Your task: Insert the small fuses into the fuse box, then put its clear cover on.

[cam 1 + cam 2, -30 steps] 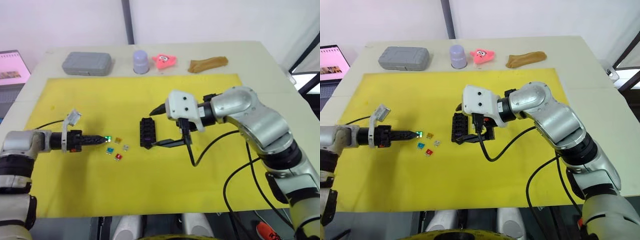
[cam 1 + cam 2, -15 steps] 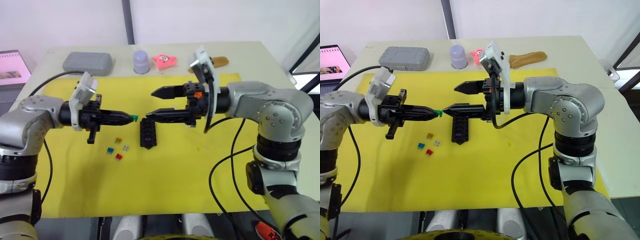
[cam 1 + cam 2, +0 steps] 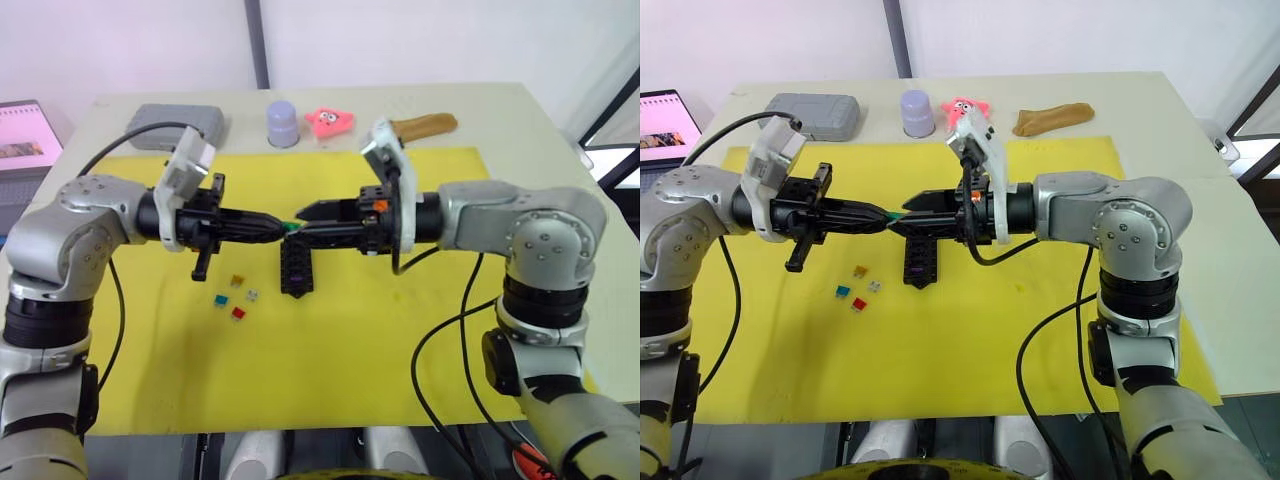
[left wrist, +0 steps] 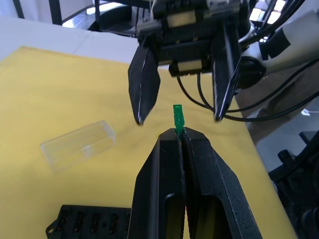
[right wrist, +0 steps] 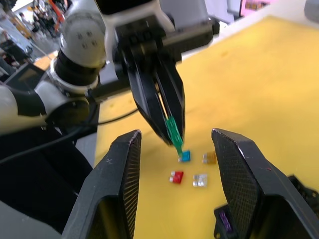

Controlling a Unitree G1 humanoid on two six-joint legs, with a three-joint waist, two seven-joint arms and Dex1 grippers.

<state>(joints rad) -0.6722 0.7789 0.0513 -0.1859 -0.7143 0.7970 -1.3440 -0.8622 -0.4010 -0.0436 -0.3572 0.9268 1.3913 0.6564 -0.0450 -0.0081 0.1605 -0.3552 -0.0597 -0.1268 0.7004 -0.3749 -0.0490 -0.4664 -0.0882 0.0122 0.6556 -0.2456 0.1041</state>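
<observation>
A: Looking over the counter point(image 3: 520, 110) first — what covers it?

B: A yellow mat point(image 3: 330, 370) lies across most of the pale top. Along the far edge, off the mat, sit a grey case point(image 3: 170, 122), a lavender cap-like piece point(image 3: 282, 122), a pink toy point(image 3: 330, 122) and a tan object point(image 3: 425, 125). A white wall rises behind, and a screen point(image 3: 22, 128) glows at the far left.

A: And the claws?

B: Both hang above the mat, tip to tip. The left claw point(image 4: 178, 133) is pressed together, pinching the green fuse point(image 4: 177, 118), which sticks out past its tips. The right claw point(image 4: 178, 79) is spread, its two fingers on either side of that fuse without touching it.

A: Where is the fuse box?

B: The fuse box point(image 3: 297, 270) lies flat on the mat right under the meeting tips. Four loose fuses lie just to its left: orange point(image 3: 237, 281), pale grey point(image 3: 252, 295), blue point(image 3: 219, 300) and red point(image 3: 238, 313). A purple one point(image 5: 224, 217) shows in the box.

A: The clear cover?

B: The clear cover point(image 4: 79, 145) lies on the mat near the box, apart from it.
</observation>
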